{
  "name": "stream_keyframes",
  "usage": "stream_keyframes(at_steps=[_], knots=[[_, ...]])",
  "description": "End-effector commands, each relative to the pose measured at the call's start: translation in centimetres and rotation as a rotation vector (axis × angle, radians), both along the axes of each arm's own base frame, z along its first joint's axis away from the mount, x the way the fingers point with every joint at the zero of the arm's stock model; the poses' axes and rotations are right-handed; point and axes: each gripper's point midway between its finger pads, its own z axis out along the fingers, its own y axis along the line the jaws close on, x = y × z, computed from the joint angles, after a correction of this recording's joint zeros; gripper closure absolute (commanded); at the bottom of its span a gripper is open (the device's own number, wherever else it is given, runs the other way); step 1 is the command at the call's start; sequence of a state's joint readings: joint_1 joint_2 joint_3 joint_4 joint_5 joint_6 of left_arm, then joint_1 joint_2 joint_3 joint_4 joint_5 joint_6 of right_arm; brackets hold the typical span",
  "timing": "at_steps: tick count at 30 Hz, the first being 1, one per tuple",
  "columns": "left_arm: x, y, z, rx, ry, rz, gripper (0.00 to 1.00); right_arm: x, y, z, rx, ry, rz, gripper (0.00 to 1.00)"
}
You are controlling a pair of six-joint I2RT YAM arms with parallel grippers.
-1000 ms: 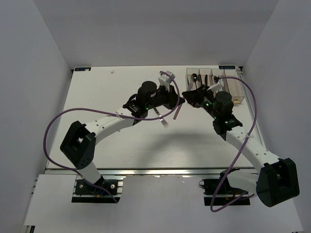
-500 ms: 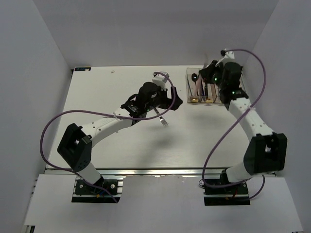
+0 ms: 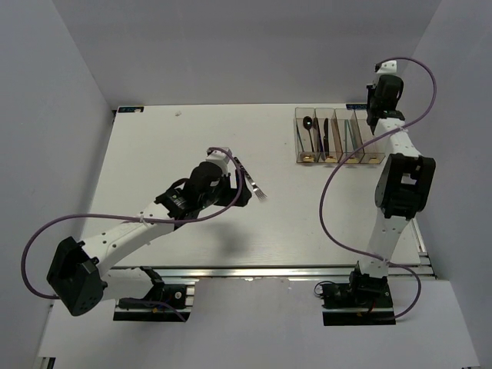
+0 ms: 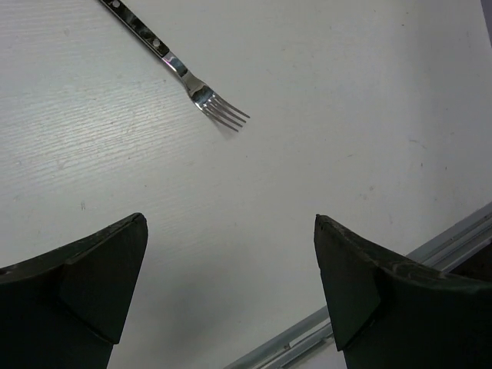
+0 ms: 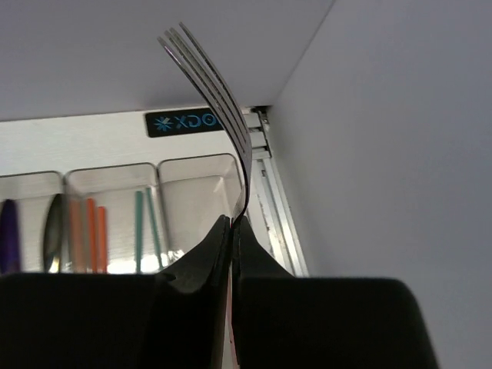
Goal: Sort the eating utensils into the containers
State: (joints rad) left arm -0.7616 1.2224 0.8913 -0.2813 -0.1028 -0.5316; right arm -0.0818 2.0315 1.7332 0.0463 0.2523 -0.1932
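The silver-tined fork [image 5: 209, 73] stands upright with its tines pointing up. The right tool [image 5: 232, 223] is pressed together on its neck, and its handle is hidden below the fingers. In the right wrist view it hangs above the far right end of the row of containers [image 3: 297, 138], over the end bin [image 5: 192, 192], which looks bare. The bin just left of that one holds orange chopsticks [image 5: 91, 231] and green chopsticks [image 5: 142, 223].

A second fork [image 4: 207, 100] lies flat on the table [image 3: 169, 146], well to the left of the containers, with its tines toward the near side. The left tool [image 4: 231, 223] hangs above the table just short of those tines, spread wide and holding nothing.

The step in hand looks like placing the held fork. Most of the sorting seems done, with these two forks left.

Next, the right tool likely has to tip the fork level along the narrow end bin. It should then lower the fork inside the walls before parting, or the fork may catch a rim. The left tool would need to shift over the second fork's handle before closing.
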Motion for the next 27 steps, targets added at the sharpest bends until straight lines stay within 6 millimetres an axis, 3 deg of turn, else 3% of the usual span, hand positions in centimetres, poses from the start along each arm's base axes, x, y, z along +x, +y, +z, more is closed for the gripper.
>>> stream_keyframes(at_steps=[1, 2, 3, 7, 14, 18, 23, 26, 27], knots=[[-0.4, 0.7, -0.6, -0.004, 0.004, 0.029, 0.02, 1.8, -2.3, 1.1, -0.088, -0.005, -0.022, 1.00], [-0.5, 0.8, -0.9, -0.001, 0.006, 0.025, 0.02, 2.4, -2.5, 1.5, -0.074, -0.021, -0.021, 1.00], [-0.5, 1.0, -1.3, 0.013, 0.011, 0.035, 0.02, 2.9, -2.7, -0.1, -0.055, -0.001, -0.012, 1.00], [-0.7, 1.6, -2.6, 0.049, 0.031, 0.042, 0.02, 3.6, -3.1, -2.1, 0.046, 0.033, 0.023, 1.00], [-0.2, 1.1, -1.8, 0.035, 0.020, 0.044, 0.02, 3.0, -2.7, -5.2, 0.106, 0.073, 0.020, 1.00], [-0.1, 1.6, -1.7, 0.039, 0.011, 0.069, 0.02, 2.4, -2.5, -4.8, 0.109, 0.070, 0.018, 0.84], [0.8, 3.2, -1.9, 0.073, 0.004, 0.186, 0.02, 1.6, -2.2, -6.1, 0.142, 0.103, 0.019, 0.82], [1.1, 3.4, -1.9, 0.068, 0.003, 0.209, 0.02, 1.2, -2.0, -6.0, 0.173, 0.114, 0.004, 0.53], [1.3, 3.6, -2.0, 0.070, 0.004, 0.232, 0.02, 1.2, -1.7, -5.7, 0.188, 0.107, 0.011, 0.11]])
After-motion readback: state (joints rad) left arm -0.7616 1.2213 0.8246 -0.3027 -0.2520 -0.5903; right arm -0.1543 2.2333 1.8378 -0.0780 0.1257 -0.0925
